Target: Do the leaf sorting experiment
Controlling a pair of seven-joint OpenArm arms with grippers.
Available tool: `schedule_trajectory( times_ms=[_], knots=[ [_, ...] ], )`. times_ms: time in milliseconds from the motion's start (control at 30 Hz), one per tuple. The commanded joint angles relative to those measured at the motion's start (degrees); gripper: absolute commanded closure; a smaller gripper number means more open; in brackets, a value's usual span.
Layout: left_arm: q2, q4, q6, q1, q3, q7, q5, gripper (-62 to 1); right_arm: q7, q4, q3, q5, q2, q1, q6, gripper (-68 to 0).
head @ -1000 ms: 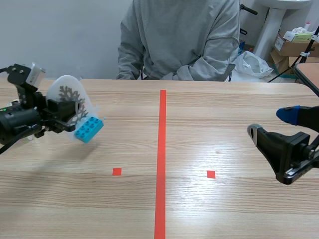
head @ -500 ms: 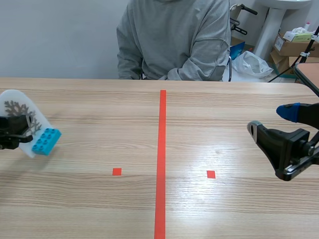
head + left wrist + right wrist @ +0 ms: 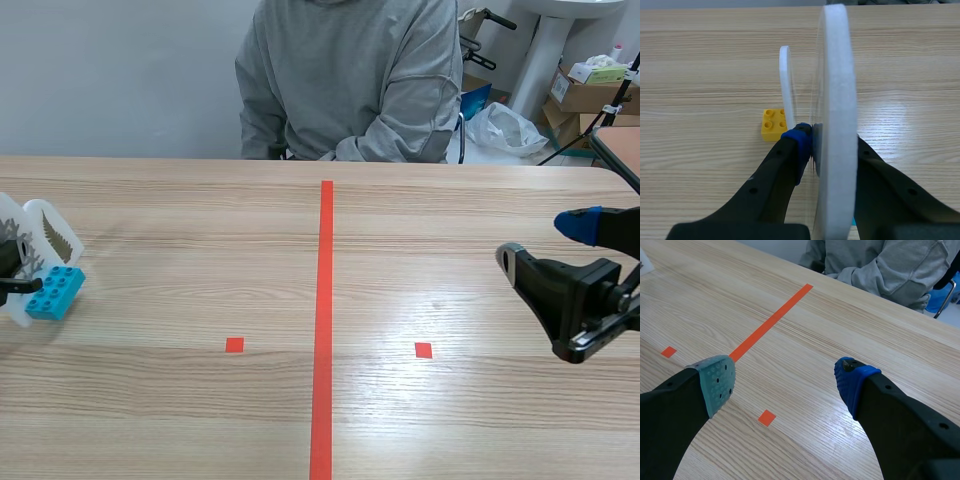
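My left gripper [image 3: 10, 272] is at the table's far left edge, shut on a white leaf card [image 3: 12, 235] that stands in a blue brick base [image 3: 55, 291]. In the left wrist view this card [image 3: 836, 100] is edge-on, pressed between my fingers. Just beside it stands a second white leaf card [image 3: 785, 82] in a yellow brick [image 3: 772, 124]; the scene view shows it as a card [image 3: 55, 232] with a toothed leaf print. My right gripper [image 3: 545, 245] [image 3: 785, 382] hovers open over the table's right side, holding nothing.
A person in a grey sweatshirt [image 3: 350, 80] sits across the table with arms folded. An orange-red tape line [image 3: 324, 320] runs down the middle, with small squares [image 3: 234, 344] [image 3: 423, 349] on either side. Boxes and a bag [image 3: 505, 128] lie beyond the table's right end.
My left arm carried the card and its blue brick leftwards and down to the table's left edge, beside the second card. The person sat back. The right arm stayed still.
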Motion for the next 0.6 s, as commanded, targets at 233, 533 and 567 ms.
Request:
schedule_trajectory(
  times_ms=[233, 533, 567],
  knots=[
    [-0.33, -1.84, 1.42, -0.98, 0.98, -0.96, 1.38, -4.2, 0.63, 0.46, 0.22, 0.66, 0.00, 0.70, -0.15, -41.1],
    [-0.33, -2.08, 3.58, -1.01, 0.98, -1.92, 2.97, -8.9, 0.63, 0.46, 0.22, 0.66, 0.00, 0.70, -0.15, -41.1],
    [-0.35, -2.08, 3.61, -1.01, 0.98, -1.90, 3.72, -11.3, 0.63, 0.46, 0.22, 0.66, 0.00, 0.70, -0.15, -41.1]
  ],
)
